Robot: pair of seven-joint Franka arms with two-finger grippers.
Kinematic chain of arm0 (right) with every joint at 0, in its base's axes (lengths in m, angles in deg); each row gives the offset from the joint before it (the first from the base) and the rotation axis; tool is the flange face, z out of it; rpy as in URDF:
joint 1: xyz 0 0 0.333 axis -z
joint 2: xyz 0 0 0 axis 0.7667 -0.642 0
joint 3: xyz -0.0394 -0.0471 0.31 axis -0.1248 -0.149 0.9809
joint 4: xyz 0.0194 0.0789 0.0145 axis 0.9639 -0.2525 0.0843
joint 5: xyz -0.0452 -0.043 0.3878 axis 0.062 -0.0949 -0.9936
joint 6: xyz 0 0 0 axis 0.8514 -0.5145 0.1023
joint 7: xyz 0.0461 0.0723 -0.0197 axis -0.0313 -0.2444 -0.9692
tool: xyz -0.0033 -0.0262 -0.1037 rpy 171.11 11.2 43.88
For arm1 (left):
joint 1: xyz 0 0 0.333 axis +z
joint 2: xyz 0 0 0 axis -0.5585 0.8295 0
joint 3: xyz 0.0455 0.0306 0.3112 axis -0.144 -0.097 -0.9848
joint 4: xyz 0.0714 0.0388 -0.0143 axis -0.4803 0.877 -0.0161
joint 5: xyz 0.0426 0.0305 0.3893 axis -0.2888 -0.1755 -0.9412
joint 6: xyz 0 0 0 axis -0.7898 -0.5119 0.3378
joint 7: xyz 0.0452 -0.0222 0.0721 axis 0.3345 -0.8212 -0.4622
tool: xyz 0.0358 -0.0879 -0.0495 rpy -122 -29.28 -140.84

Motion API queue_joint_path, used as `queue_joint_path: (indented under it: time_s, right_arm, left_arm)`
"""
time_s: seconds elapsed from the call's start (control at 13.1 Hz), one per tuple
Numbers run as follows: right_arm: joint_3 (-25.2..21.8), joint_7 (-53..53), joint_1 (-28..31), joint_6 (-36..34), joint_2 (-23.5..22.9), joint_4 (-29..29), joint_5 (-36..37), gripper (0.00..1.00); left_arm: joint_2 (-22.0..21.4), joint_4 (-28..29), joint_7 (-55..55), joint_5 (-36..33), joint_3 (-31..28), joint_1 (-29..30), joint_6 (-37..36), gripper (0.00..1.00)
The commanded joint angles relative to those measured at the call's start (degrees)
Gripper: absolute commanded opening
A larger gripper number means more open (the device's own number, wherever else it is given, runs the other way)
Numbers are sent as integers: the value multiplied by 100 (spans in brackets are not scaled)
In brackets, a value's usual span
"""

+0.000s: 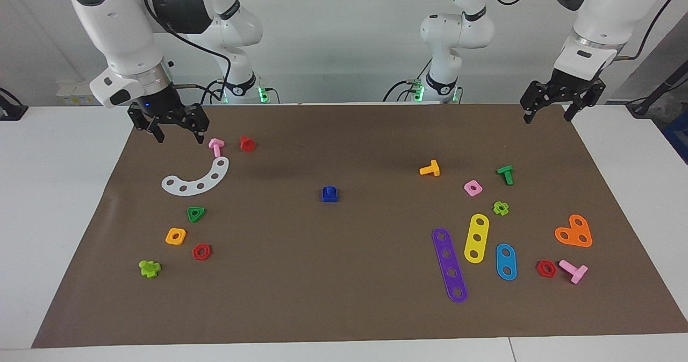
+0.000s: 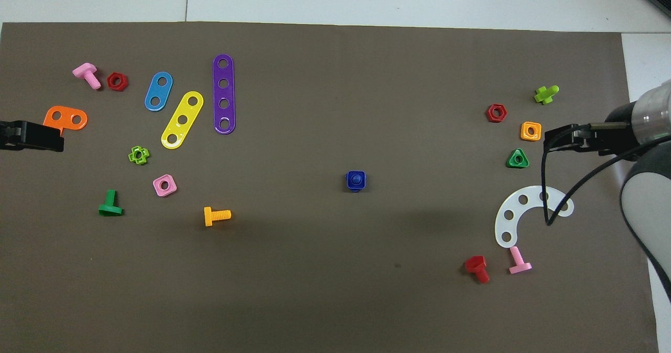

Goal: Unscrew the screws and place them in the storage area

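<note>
Both claws hang apart-fingered and empty, the right claw (image 1: 171, 127) over the orange and green nuts, the left claw (image 1: 559, 106) over the worktop's (image 1: 344, 297) edge. Nothing looks begun: the dark-blue screw (image 1: 329, 193) sits mid-worktop, seemingly threaded upright in its square blue nut (image 1: 330, 198), untouched, well apart from either.

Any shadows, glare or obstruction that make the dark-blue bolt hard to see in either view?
Facing view: the dark-blue bolt sits on evenly lit brown mat, with only faint soft shadows nearer the robots. Overhead view: the bolt is unobstructed; a dangling cable crosses the white curved plate instead.
</note>
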Motion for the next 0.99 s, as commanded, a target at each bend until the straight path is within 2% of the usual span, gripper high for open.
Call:
queue_joint_path:
  time_s: [0.0, 0.15, 0.31, 0.53, 0.76, 0.92]
  right_arm:
    - [43, 50, 52, -72, 84, -65, -162, 98]
    - [43, 42, 61, -72, 84, -74, -162, 99]
    - [43, 42, 61, -72, 84, -74, -162, 99]
    - [43, 50, 61, -72, 92, -82, -162, 99]
    - [43, 59, 61, -72, 92, -91, -162, 99]
    - [43, 59, 52, -72, 92, -91, -162, 99]
  left_arm:
    - [-147, 193, 15, 63, -30, -44, 69, 100]
    - [-156, 219, 15, 81, -21, -53, 60, 100]
    - [-234, 385, 15, 90, -21, -323, 104, 100]
    - [-60, 457, -335, 1186, -21, -587, 340, 98]
    - [484, 369, -1615, 1285, -3, -1535, 1068, 97]
    - [1185, 19, -2574, 1285, -3, -2203, 1596, 95]
